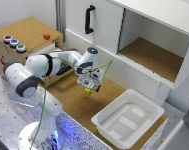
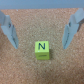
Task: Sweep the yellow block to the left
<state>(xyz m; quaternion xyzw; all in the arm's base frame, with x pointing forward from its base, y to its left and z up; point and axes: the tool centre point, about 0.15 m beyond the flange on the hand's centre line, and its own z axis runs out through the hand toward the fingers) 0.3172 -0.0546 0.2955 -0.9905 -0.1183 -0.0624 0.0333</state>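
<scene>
The yellow block (image 1: pixel 88 91) sits on the cork-topped bench (image 1: pixel 79 107), right under the arm's gripper (image 1: pixel 90 85); in the exterior view it lies between the wooden box with coloured buttons (image 1: pixel 24 42) on that view's left and the white tray (image 1: pixel 129 117) on that view's right. From the wrist view the yellow block (image 2: pixel 42 50) shows a black letter N on its top face, so it is not quite plain; the fingers (image 2: pixel 73 31) stand spread wide on either side of it, holding nothing and touching nothing, with clear cork between each one and the cube.

It looks a light thing, small beside the gripper, stiff and hard-edged, probably wood or plastic; I would not expect it to crush or bend. The cork looks grippy, so I judge it will slide under a push but may tip or spin if caught high or off-centre. No grasp seems needed for a sweep; the better contact, to my eye, is a finger's flat side set low against the face on the exterior view's right, square on, then pushed towards that view's left. A small red block (image 1: pixel 46 36) rests on top of the wooden box, well apart from all this.
</scene>
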